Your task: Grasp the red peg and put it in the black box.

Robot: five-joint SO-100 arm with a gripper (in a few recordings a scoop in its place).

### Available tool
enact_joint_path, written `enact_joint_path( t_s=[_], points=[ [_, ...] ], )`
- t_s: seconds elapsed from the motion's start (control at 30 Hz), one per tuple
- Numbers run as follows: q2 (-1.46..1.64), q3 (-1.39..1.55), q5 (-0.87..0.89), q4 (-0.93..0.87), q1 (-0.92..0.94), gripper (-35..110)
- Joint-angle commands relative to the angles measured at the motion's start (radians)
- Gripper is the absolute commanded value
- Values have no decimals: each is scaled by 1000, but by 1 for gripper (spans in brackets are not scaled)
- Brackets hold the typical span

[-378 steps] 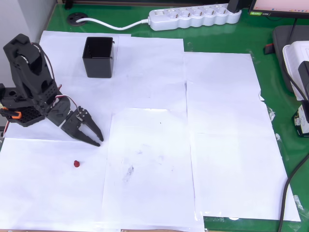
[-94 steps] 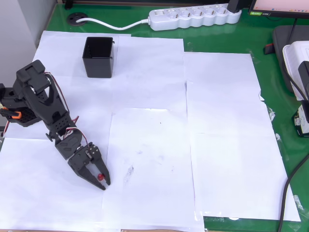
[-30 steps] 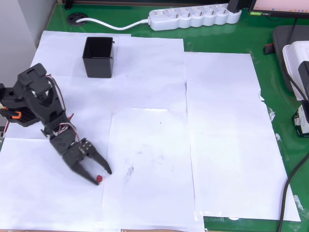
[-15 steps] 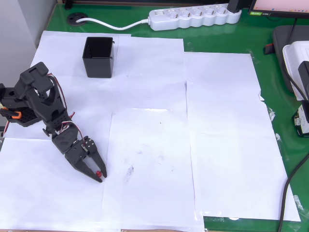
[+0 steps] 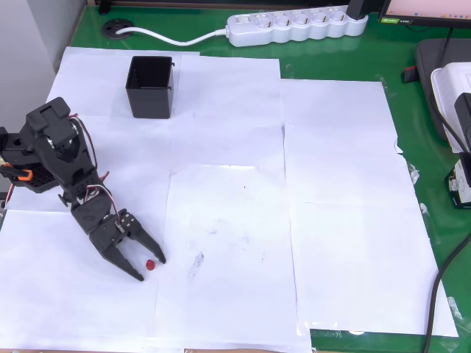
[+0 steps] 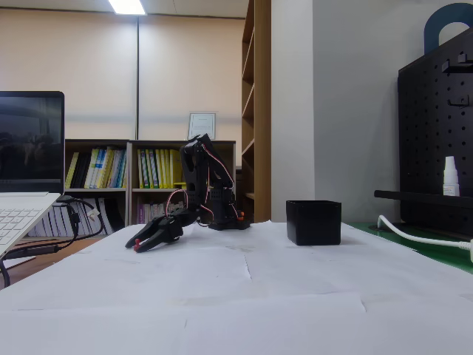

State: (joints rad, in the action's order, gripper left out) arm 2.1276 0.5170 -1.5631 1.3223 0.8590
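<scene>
Peg (image 5: pixel 149 265) sits loose on the paper between the gripper (image 5: pixel 149 268)'s spread fingers, box (image 5: pixel 151 87) way off at 12 o'clock. Closing off-center could easily squirt it sideways.

A dark-red peg (image 5: pixel 149 265) is seen on white paper sheets (image 5: pixel 228 220), which are laid over a green table (image 5: pixel 412 132). The gripper (image 5: pixel 147 267) and the arm (image 5: pixel 59 154) are black, with an orange clip (image 5: pixel 20 175) at the base and red and white wires along the arm. The box (image 5: pixel 151 87) is black; in the fixed view it is shown black as well (image 6: pixel 313 222). A white power strip (image 5: pixel 298 24) with a white cable is seen at the top. A black pegboard (image 6: pixel 436 133) and books with multicoloured spines (image 6: pixel 122 168) are shown in the fixed view.
</scene>
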Motion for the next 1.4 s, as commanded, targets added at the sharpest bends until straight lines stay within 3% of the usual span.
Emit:
enact_joint_path(
  t_s=[0.0, 0.77, 1.1, 1.37],
  points=[
    [15, -43, -11, 23, -2, 19],
    [40, -37, 0, 52, -43, 18],
    [41, -35, -5, 52, -43, 1],
    [41, -35, -11, 49, -44, 0]
  ],
)
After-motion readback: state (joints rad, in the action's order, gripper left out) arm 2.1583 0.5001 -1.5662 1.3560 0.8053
